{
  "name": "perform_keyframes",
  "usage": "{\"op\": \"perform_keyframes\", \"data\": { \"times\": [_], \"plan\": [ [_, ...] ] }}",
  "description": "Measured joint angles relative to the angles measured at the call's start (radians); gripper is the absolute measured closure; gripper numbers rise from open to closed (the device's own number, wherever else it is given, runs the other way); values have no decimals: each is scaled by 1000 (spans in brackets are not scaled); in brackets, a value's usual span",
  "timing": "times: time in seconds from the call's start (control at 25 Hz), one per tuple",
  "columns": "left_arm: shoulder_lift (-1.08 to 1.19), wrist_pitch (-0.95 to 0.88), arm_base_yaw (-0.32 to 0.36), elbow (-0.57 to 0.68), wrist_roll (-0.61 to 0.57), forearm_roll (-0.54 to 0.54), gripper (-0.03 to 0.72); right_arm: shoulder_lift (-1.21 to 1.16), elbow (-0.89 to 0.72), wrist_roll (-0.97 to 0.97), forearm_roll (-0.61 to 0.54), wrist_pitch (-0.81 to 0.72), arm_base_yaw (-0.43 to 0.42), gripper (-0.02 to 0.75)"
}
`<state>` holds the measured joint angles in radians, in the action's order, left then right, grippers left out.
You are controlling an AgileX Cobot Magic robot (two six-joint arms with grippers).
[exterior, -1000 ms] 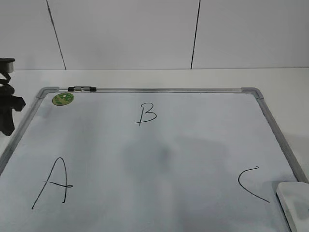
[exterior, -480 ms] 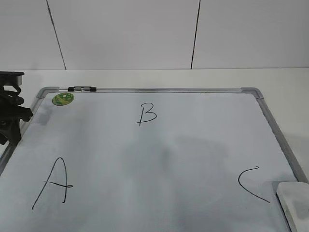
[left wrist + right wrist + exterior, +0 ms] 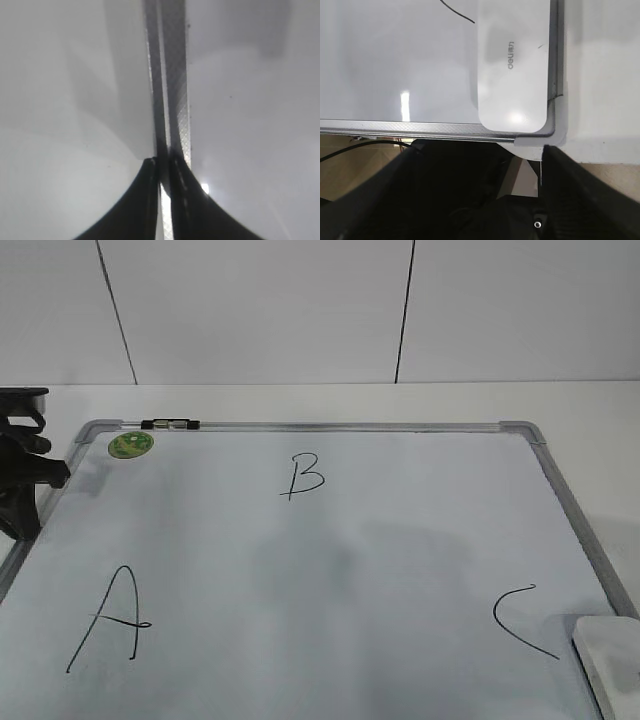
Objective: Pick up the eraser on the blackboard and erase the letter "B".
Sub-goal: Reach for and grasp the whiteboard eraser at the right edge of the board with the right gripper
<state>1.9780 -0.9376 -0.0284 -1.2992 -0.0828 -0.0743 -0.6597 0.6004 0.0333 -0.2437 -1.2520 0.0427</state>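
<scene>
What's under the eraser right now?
The eraser lies flat on the blackboard, in its near right corner against the frame, just right of the C. Whether it covers any marker stroke cannot be seen.

Slanted front view, close wrist views

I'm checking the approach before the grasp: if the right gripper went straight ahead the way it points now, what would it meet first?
Probably the eraser. The right gripper, fingers spread wide, points at the blackboard's near corner, where the eraser lies against the frame. It may cross the frame edge first; depth is unclear.
</scene>
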Motion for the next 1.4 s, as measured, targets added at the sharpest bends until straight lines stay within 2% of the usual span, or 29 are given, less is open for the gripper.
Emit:
{"op": "perform_keyframes", "data": {
  "times": [0.36, 0.6, 1.0, 1.12, 1.4],
  "plan": [
    [0, -2, 0, -2, 6, 0, 667, -31, 0, 37, -2, 0, 0, 140],
    [0, -2, 0, -2, 6, 0, 668, -191, 2, 51, -2, 48, 0, 78],
    [0, -2, 0, -2, 6, 0, 668, -478, 39, -7, 39, 125, 0, 75],
    [0, -2, 0, -2, 6, 0, 668, -522, 83, -24, 40, 136, 0, 87],
    [0, -2, 0, -2, 6, -1, 668, -539, 116, -33, 53, 160, 0, 195]
  ]
}}
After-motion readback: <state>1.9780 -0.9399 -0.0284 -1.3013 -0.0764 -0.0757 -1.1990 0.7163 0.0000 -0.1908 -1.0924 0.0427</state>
